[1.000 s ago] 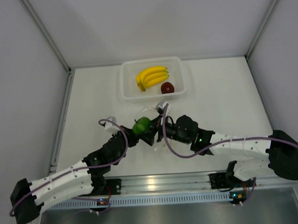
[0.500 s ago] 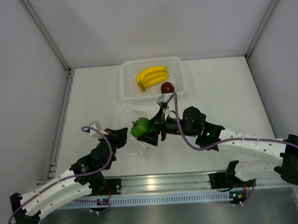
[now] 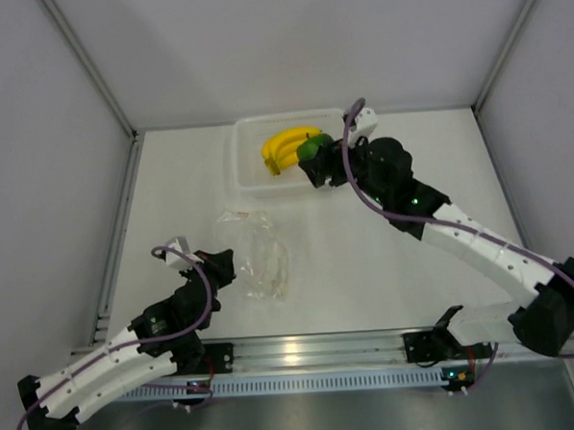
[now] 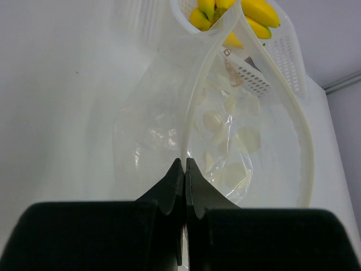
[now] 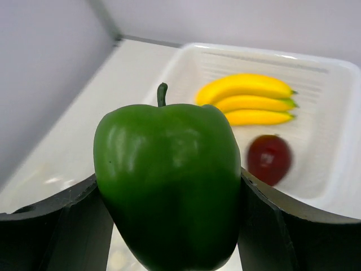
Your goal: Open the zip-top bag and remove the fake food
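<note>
The right arm reached far forward and leftward over the white table [image 3: 413,228], with the right gripper [image 3: 315,161] held above the translucent white rectangular plastic tray [image 3: 250,181] at the back. Its fingers pinched a glossy green plastic pepper [image 5: 169,186], stem up.

The left arm sat low and bent near the front edge. The left gripper [image 4: 185,168] was pressed together on the lip of the clear, crinkly zip-top bag [image 3: 260,257]. The bag hung from that gripper over the table between the arms' bases and the tray, its mouth gaping.

The right wrist view showed a dark red round fruit [image 5: 269,159] lying in the tray beside the yellow plastic banana bunch [image 5: 248,99]. From above, the right gripper hid that fruit. The left wrist view showed the bag's printed white dots, which were faint from above. That view cut off the tray and bananas at its top edge.
</note>
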